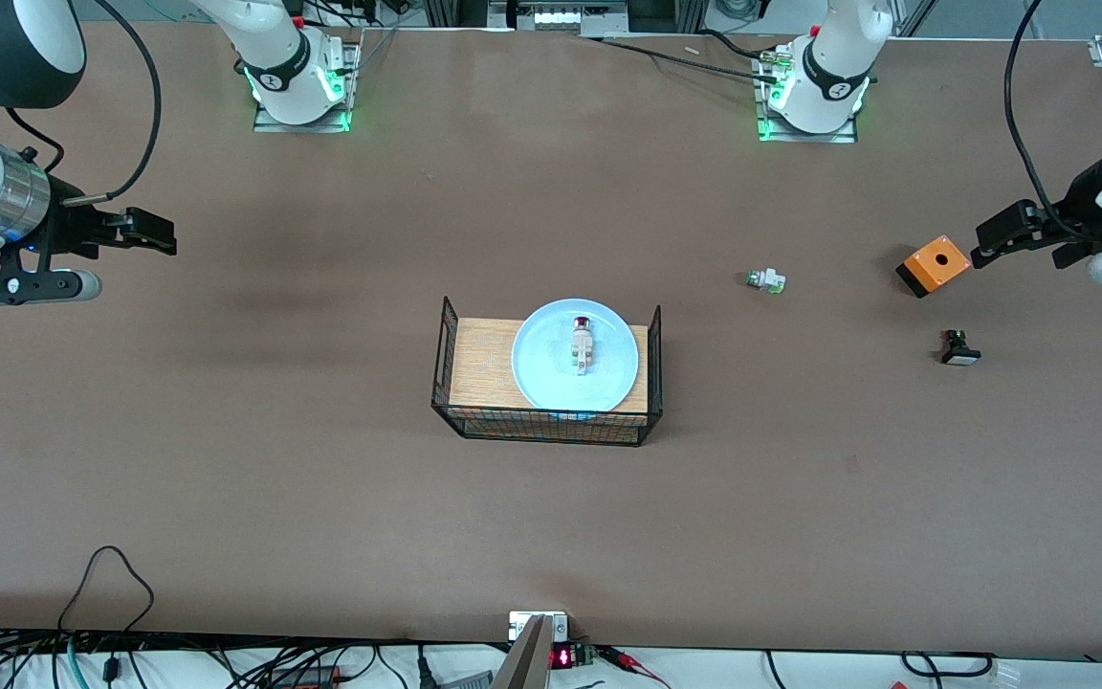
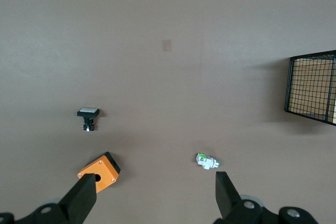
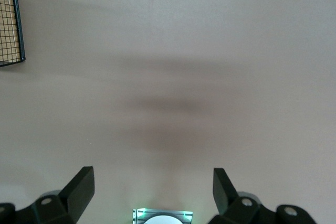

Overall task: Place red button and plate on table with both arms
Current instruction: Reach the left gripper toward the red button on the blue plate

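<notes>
red button [image 1: 582, 343] | lying on plate [image 1: 541, 378] atop meshed board [image 1: 479, 368], mid-worktop [image 1: 321, 498], long axis pointing toward bases | sitting roughly midway between left end effector [image 1: 981, 251] and right end effector [image 1: 166, 237] | both hanging open, empty, at worktop ends

Almost nothing could be read. A small display [image 1: 562, 657] at the near edge of the table [image 1: 321, 478], close to the front camera, glowed with red characters, too small to make out. Each robot base was white with a dark band, and neither showed any lettering. The orange box [image 1: 934, 265], the switches and the plate [image 1: 537, 368] showed no lettering, and both wrist views held no text.
</notes>
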